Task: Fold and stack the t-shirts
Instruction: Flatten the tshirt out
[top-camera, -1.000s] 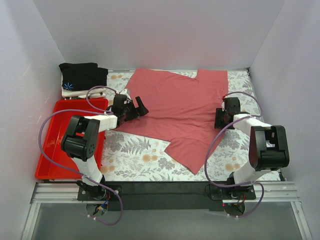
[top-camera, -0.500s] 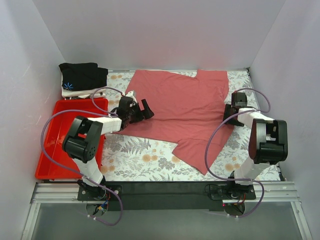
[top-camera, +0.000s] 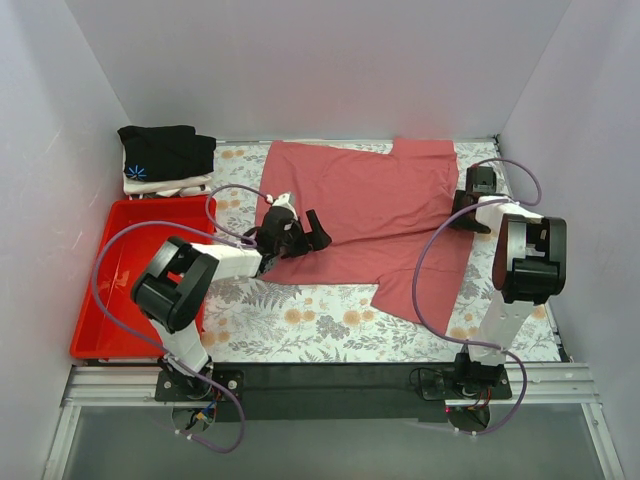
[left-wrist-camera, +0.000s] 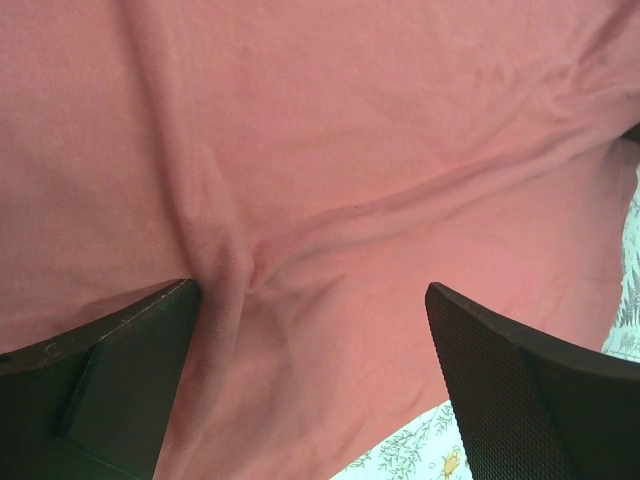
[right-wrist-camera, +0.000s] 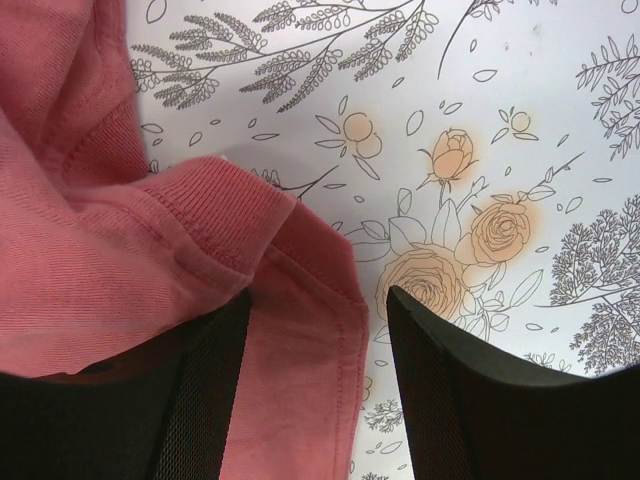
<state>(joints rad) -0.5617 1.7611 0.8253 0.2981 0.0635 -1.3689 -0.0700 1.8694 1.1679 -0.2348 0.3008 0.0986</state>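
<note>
The salmon-red t-shirt (top-camera: 370, 200) lies spread and rumpled on the floral table cover, one sleeve flap reaching toward the front right. My left gripper (top-camera: 305, 232) is open and low on the shirt's left edge. In the left wrist view the gripper (left-wrist-camera: 310, 380) has cloth (left-wrist-camera: 330, 150) between its wide jaws, with a ridge bunched against the left finger (left-wrist-camera: 110, 380). My right gripper (top-camera: 466, 205) is at the shirt's right edge. In the right wrist view the gripper (right-wrist-camera: 315, 390) is open with the stitched hem (right-wrist-camera: 300, 330) lying in its gap. The black t-shirt (top-camera: 165, 150) sits folded on the white one (top-camera: 170, 186) at the back left.
A red plastic tray (top-camera: 120, 300) lies along the left side, beside the left arm. White walls close in the back and both sides. The floral table cover (top-camera: 290, 320) shows bare in front of the shirt. Purple cables loop from both arms.
My left gripper has slid right and nearer, pushing the shirt's left edge inward. My right gripper has moved back and right along the right edge. The front sleeve flap has shifted right.
</note>
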